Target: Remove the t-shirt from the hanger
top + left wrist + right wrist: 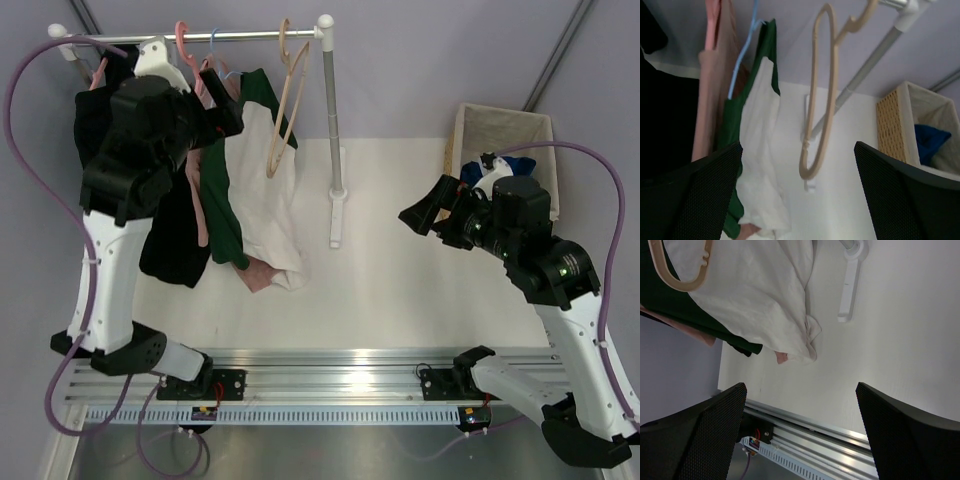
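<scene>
The t-shirt (262, 190) hangs from the rail (250, 35), its white hem trailing onto the table (400, 290). The left wrist view resolves the light-blue hanger (742, 52) entering its green shoulder. I read the left gripper (797, 200) raised by the garments, fingers wide apart. The right gripper (800, 435) sits well off over the table, likewise spread.

Even bright light, soft shadows

Lilac wall (450, 60), white tabletop (400, 300), wicker basket (505, 128)
</scene>
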Available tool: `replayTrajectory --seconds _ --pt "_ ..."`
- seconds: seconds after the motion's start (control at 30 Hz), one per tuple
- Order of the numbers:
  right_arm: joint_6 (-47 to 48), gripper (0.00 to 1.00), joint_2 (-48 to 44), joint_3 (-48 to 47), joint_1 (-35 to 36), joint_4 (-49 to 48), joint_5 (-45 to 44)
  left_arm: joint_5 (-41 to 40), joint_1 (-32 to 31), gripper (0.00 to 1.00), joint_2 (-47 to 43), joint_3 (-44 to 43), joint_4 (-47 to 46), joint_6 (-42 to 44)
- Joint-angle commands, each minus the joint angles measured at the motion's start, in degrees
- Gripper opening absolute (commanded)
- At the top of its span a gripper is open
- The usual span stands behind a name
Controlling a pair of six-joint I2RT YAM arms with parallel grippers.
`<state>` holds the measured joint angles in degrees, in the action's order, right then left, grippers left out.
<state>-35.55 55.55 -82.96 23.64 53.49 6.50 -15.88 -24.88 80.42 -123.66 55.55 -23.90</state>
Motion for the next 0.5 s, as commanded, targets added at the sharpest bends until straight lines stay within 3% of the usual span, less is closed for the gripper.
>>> replayTrajectory --seconds 0.0,0.27,0.33,0.47 --pt "1.2 1.0 -1.6 -1.3 0.3 -0.3 -0.9 6.1 6.9 0.95 5.7 -5.2 0.4 1.5" --pt "3.0 0.99 -3.4 -0.1 0.3 -0.6 -1.5 15.5 9.6 0.87 12.6 -7.5 -4.8 8.3" --pt "3.9 1.0 -3.1 -0.4 0.3 -0.1 -1.8 15.6 9.8 0.82 12.8 -7.7 -5.4 8.7" --pt "5.6 1.0 -2.9 -0.2 0.3 0.5 -1.9 11.5 9.9 0.83 12.6 -7.4 -5.4 9.5"
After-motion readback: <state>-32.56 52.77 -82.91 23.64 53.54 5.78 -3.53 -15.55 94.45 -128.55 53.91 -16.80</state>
